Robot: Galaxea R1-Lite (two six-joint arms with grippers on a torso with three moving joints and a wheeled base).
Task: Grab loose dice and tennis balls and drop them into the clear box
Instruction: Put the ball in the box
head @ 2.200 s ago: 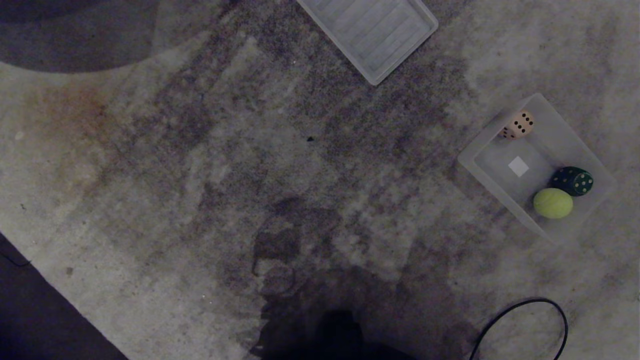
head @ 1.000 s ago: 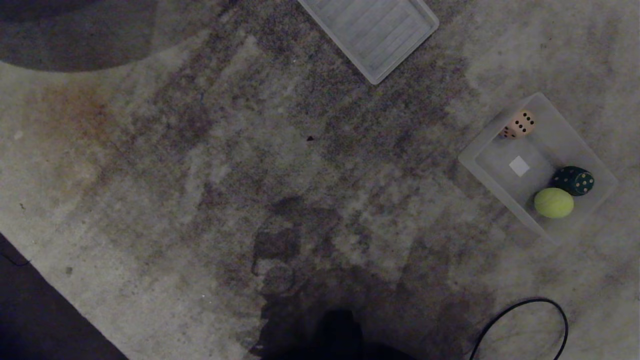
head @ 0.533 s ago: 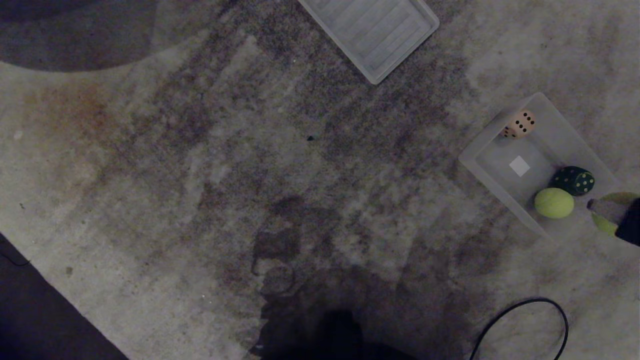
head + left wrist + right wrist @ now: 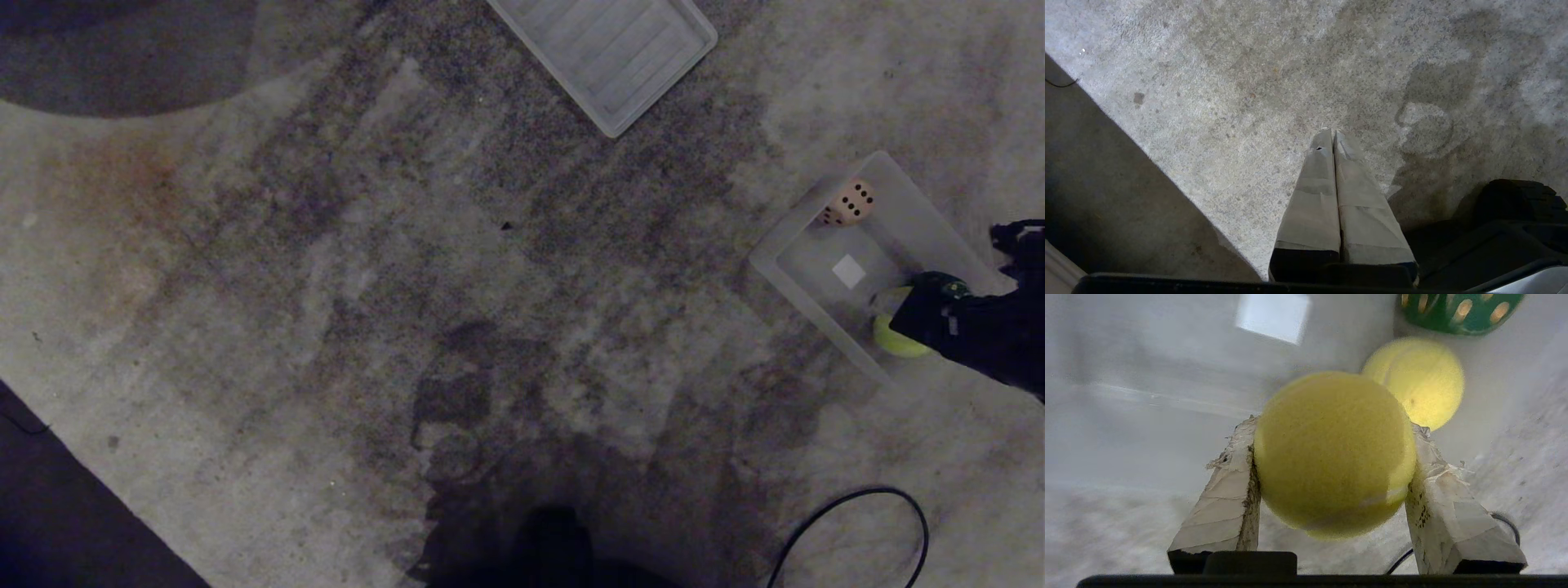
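One tennis ball [image 4: 1331,453] clamped in right gripper [image 4: 1333,457] above clear box [image 4: 788,273] near edge; may bounce off resting ball [image 4: 1419,381] or the rim and escape onto carpet [image 4: 326,286].

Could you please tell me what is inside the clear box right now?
The clear box holds a beige die, a tennis ball and a dark green die. In the head view the right gripper covers most of those two.

right pincer [image 4: 1331,453] | grips tennis ball [image 4: 1331,457] | above clear box [image 4: 1147,396]
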